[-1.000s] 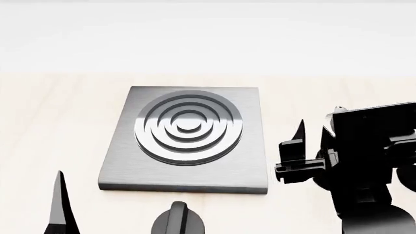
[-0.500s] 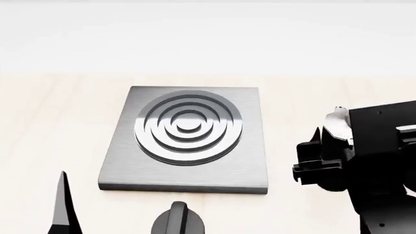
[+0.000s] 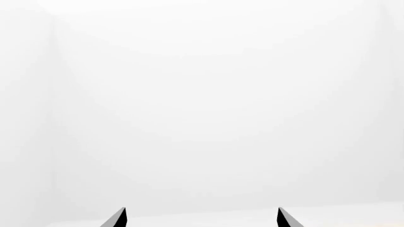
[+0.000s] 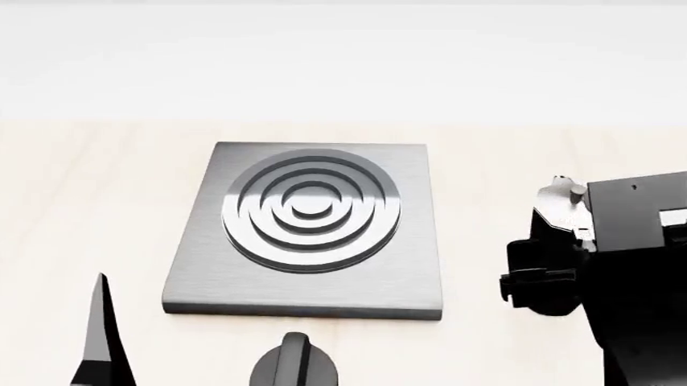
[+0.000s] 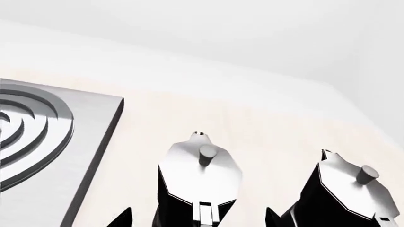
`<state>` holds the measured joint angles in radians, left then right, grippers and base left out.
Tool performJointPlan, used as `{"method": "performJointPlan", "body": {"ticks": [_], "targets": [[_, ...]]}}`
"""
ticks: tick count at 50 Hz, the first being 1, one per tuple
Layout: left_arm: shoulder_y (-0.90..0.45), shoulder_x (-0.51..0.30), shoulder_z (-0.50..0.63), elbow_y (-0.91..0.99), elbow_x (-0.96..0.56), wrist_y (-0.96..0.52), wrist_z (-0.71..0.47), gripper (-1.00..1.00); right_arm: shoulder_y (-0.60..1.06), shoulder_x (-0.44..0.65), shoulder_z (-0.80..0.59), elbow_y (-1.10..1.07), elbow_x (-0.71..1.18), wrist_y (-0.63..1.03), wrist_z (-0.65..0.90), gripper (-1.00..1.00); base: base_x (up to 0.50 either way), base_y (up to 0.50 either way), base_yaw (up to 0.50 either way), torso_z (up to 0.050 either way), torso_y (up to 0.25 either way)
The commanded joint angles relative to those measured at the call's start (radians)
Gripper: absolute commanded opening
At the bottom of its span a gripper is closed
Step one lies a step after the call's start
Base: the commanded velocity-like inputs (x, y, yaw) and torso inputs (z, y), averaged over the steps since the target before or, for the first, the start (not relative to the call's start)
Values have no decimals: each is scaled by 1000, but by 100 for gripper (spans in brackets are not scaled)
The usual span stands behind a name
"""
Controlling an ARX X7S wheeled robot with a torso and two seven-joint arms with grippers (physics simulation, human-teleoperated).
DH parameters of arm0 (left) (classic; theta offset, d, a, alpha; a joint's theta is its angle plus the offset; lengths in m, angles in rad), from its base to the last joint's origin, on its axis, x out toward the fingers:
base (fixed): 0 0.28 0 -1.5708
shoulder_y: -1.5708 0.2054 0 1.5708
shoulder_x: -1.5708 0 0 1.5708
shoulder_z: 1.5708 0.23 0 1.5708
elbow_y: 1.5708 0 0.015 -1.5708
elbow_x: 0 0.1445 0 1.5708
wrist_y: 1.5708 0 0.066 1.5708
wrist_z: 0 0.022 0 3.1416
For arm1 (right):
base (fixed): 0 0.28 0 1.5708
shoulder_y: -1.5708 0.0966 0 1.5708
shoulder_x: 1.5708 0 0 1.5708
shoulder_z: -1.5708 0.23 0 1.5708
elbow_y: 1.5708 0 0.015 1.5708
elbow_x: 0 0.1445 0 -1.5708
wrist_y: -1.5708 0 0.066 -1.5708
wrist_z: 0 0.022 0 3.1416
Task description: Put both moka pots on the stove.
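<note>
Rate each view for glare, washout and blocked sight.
Head view: sharp, soft sheen on the stove, right arm hides most of one moka pot. Left wrist view: washed-out white, only the left hand tips show. Right wrist view: crisp, bright lids on both pots.

The stove (image 4: 306, 229) is lying bare, its ring burner (image 4: 311, 211) carrying nothing. Two moka pots (image 5: 198, 182) (image 5: 341, 194) are standing close together on the counter (image 5: 265, 132) beside it, crowding the right hand (image 5: 198, 218). A round knob (image 4: 295, 366) is sitting near the stove's front edge.
</note>
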<state>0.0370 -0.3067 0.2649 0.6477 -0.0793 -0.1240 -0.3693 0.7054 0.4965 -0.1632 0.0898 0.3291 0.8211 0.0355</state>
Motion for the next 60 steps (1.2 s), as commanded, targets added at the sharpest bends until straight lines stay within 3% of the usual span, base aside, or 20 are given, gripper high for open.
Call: {"method": "performJointPlan", "body": {"ticks": [1,53,54,60], "targets": [[-14,-5,0,-7,-11,-6,0,100,13,-5,-15,88,-13,-30,-13,100,0,0,0,0,0],[-37,-28,4,-6,-40,-26,-9,100,15,-32,-46,315,-39,-157,-46,100,0,0,0,0,0],[-37,-28,4,-8,-41,-24,-9,100,16,-32,-44,312,-38,-156,-43,-100,0,0,0,0,0],[-40,-30,7,-11,-45,-25,-7,100,12,-36,-59,314,-44,-164,-49,-100,0,0,0,0,0]]}}
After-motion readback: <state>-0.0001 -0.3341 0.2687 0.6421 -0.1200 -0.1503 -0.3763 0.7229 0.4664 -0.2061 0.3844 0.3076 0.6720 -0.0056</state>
